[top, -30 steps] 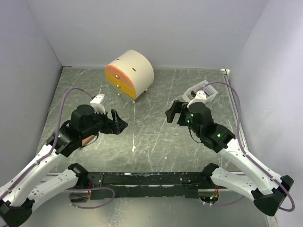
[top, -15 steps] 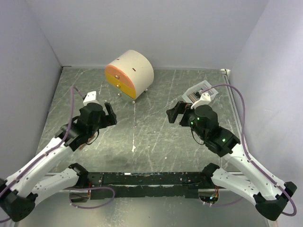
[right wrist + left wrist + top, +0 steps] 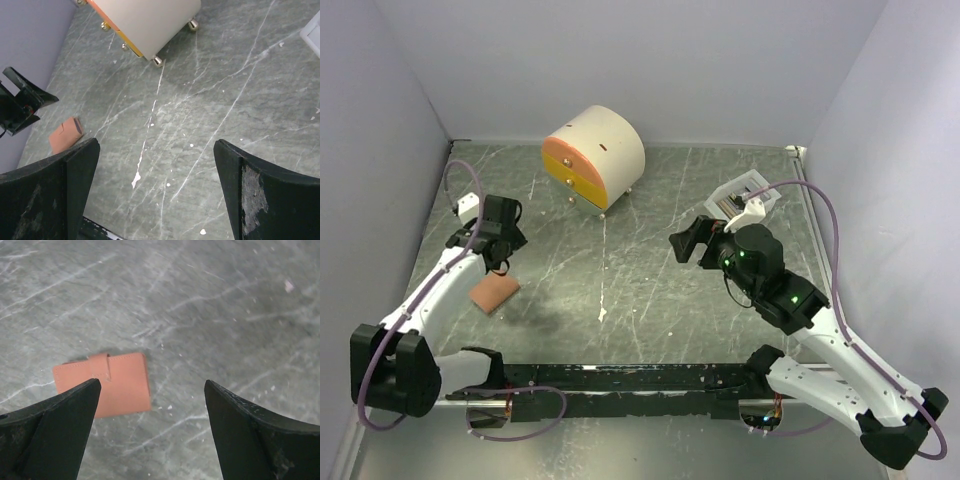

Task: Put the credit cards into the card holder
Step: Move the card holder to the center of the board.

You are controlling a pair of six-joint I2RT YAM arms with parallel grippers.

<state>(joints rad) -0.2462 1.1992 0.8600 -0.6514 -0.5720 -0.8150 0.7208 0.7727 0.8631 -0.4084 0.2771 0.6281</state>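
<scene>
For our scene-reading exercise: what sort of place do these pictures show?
Probably a lab robot test cell: a left arm and right arm bolted to a marbled table, plain walls around it, and props like the card holder.

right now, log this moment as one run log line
left gripper: open, above card holder, no contact | card holder: closed, lying flat | right gripper: open, empty | stage: nothing gripped

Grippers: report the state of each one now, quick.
Left gripper: open, holding nothing; the card holder lies on the table below it.
Right gripper: open, holding nothing.
</scene>
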